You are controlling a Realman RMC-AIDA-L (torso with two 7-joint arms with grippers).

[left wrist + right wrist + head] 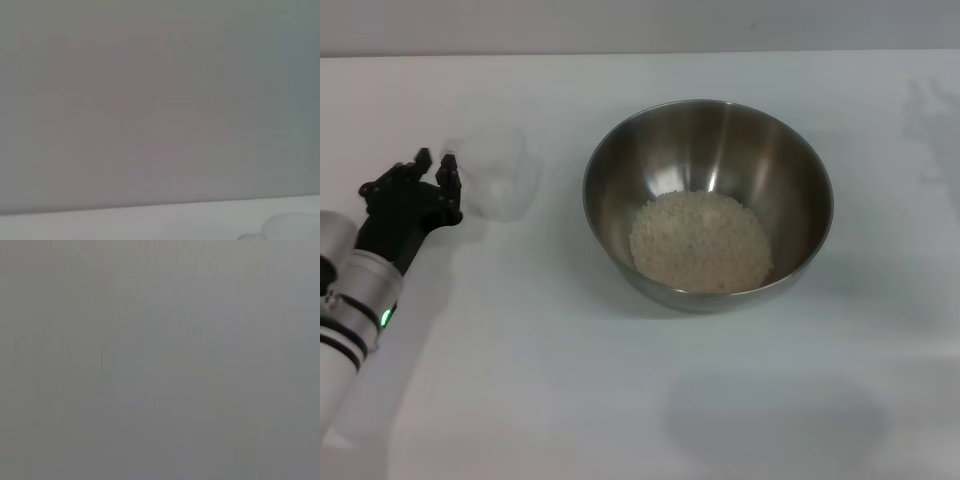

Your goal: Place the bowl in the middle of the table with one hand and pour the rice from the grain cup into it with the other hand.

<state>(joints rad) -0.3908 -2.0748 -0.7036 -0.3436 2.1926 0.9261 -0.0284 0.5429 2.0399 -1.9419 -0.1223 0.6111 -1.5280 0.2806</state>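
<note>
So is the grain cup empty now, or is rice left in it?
Empty, apparently: the grain cup looks clear by the left gripper, and the rice lies heaped in the bowl.

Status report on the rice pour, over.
Left gripper at grain cup handle, cup upright on table. Rice in bowl, mid-table. Right gripper unseen. Nothing obstructing.

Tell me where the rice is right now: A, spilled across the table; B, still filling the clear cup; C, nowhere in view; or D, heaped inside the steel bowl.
D: in the head view the rice lies as a pale heap in the bottom of the bowl, while the grain cup beside the left gripper looks empty and the table shows no loose grains.
</note>
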